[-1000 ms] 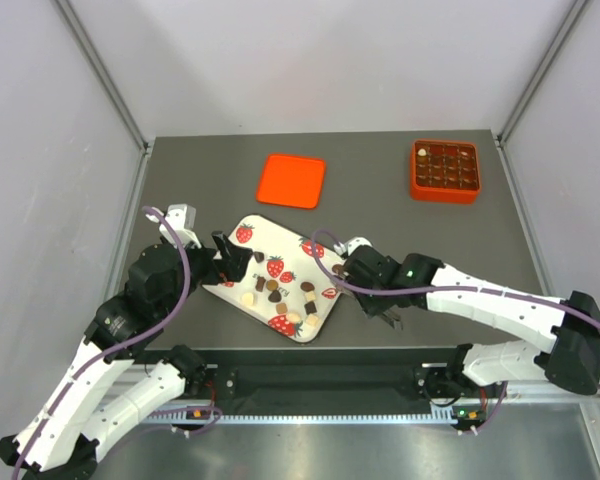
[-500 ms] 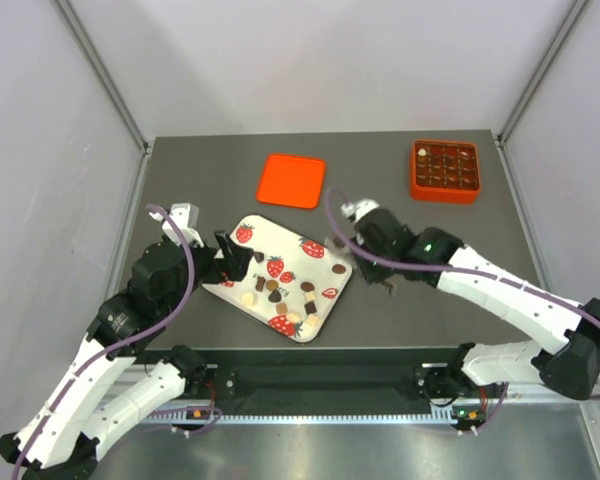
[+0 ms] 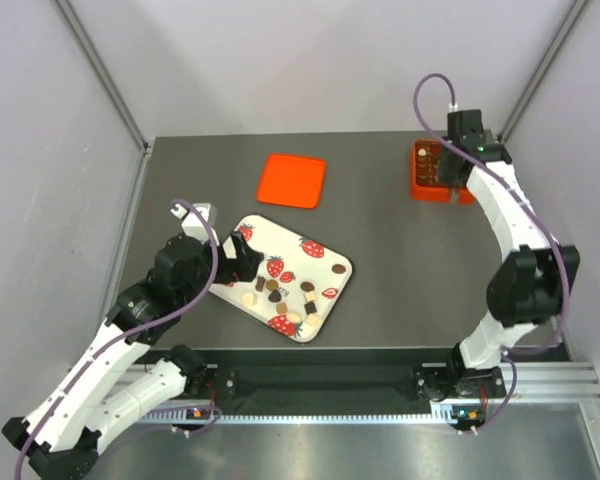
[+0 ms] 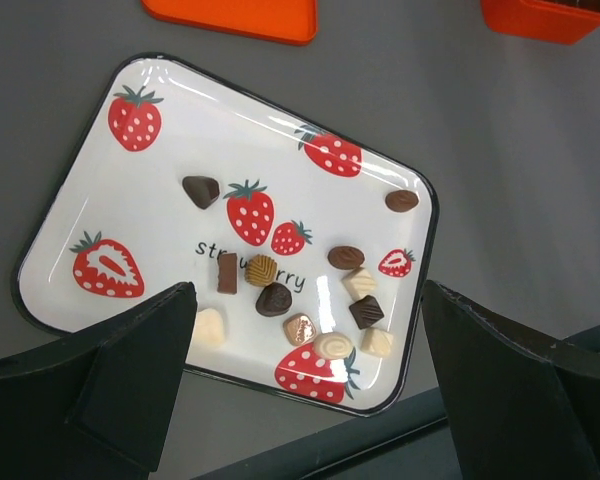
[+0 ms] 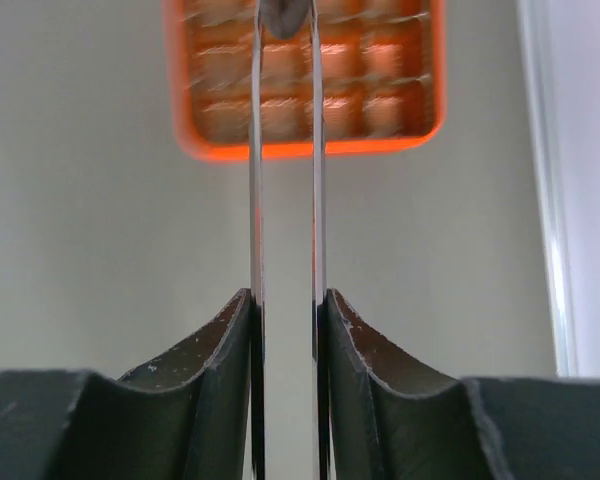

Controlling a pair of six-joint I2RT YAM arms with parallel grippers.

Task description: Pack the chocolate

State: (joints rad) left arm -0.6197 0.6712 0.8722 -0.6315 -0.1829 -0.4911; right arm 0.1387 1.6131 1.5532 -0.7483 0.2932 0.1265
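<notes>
Piece over the box: the right gripper [image 5: 285, 8] pinches a dark chocolate piece [image 5: 285, 20] above the orange compartment box [image 5: 305, 148].
The right arm [image 3: 515, 230] stretches to the table's [image 3: 400, 270] far corner, fingers pointing down, likely to drop the piece into a cell. The left gripper [image 4: 308, 300] hangs spread wide over the strawberry tray [image 4: 150, 200], where loose chocolates [image 4: 273, 298] lie, probably lining up a pick.

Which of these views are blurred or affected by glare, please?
Right wrist view: the orange box and the chocolate piece pinched in the right gripper are blurred, while the nearer finger blades are sharp. Left wrist view: sharp, with white glare streaks on the glossy tray beside the loose chocolates. Top external view: evenly lit, soft shadows only.
</notes>
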